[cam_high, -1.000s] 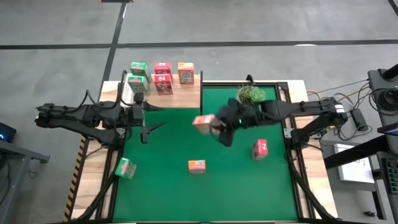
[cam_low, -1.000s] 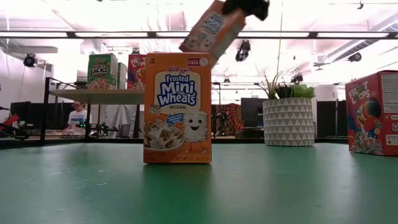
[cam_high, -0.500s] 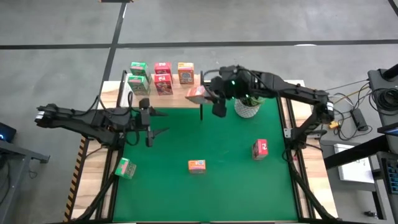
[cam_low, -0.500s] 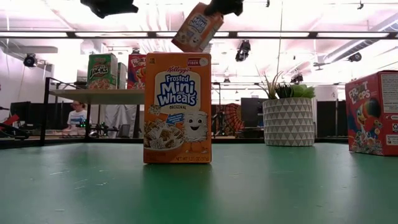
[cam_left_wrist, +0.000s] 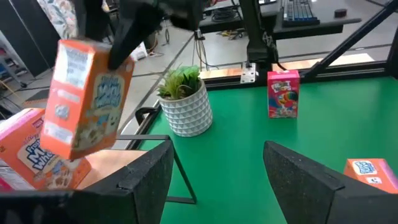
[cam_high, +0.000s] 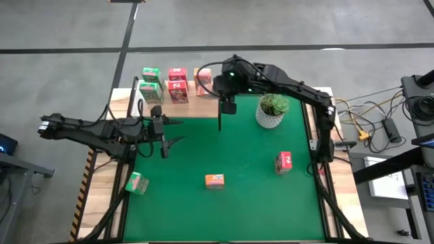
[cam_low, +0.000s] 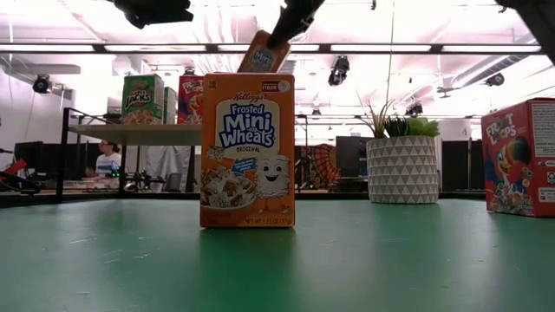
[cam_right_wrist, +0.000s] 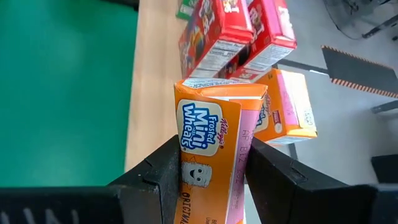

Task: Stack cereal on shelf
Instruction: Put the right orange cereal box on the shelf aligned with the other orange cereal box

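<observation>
My right gripper (cam_high: 220, 87) is shut on an orange cereal box (cam_left_wrist: 87, 99), high above the right end of the light-wood shelf (cam_high: 169, 95) at the table's far left. Green, red and orange cereal boxes (cam_high: 178, 84) stand on the shelf. Standing loose on the green table are a green box (cam_high: 137, 183), an orange box (cam_high: 215, 180) and a red box (cam_high: 283, 162). My left gripper (cam_high: 176, 131) hovers open over the table's left part and touches nothing. My right gripper pinches the orange box between its two fingers (cam_right_wrist: 163, 177) at the box's uppermost end (cam_left_wrist: 118, 59). The fingers slant down from the right. Lifted clear, the box hangs tilted below the fingers (cam_low: 264, 54), above the orange box on the shelf (cam_right_wrist: 289, 109).
A white patterned plant pot (cam_high: 271, 112) stands far right of the shelf, under the right arm. The shelf's dark metal upright (cam_high: 219, 112) rises at the mat's far edge. The mat's near part (cam_high: 237, 210) lies bare.
My right gripper has carried the orange box from over the table's middle toward the far left, up over the shelf's right end, rolling its wrist as it went. The box stays lifted and tilted. My left gripper has sunk a little and then kept still.
</observation>
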Robot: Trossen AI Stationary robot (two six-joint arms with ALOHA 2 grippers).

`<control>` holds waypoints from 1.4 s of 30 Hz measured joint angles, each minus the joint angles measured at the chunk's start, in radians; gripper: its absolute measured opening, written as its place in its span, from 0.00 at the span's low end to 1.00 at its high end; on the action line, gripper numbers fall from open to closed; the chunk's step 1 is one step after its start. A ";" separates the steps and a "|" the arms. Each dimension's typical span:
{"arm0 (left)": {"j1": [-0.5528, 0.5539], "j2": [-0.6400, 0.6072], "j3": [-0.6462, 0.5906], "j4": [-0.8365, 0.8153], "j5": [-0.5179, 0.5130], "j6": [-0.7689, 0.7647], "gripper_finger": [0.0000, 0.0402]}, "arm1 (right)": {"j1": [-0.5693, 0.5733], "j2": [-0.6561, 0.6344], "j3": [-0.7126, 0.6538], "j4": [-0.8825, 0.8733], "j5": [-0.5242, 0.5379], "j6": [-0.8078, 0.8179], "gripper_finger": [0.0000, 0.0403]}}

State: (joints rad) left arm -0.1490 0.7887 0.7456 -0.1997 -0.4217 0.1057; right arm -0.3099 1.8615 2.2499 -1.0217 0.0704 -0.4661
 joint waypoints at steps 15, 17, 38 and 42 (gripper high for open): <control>0.000 0.001 0.005 0.000 -0.015 -0.003 0.58 | -0.029 0.119 0.049 -0.020 0.000 -0.085 0.38; 0.000 0.001 0.005 -0.001 -0.015 -0.003 0.58 | -0.029 0.119 0.049 -0.015 -0.001 -0.080 0.40; 0.000 0.000 0.005 -0.001 -0.016 -0.005 0.58 | -0.026 0.113 0.074 0.006 0.000 -0.081 0.53; 0.000 0.003 0.005 -0.001 -0.016 -0.014 0.58 | -0.002 0.094 0.106 -0.013 0.000 -0.081 0.51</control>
State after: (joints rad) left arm -0.1490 0.7919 0.7509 -0.2004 -0.4377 0.0921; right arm -0.3115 1.9560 2.3560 -1.0351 0.0700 -0.5474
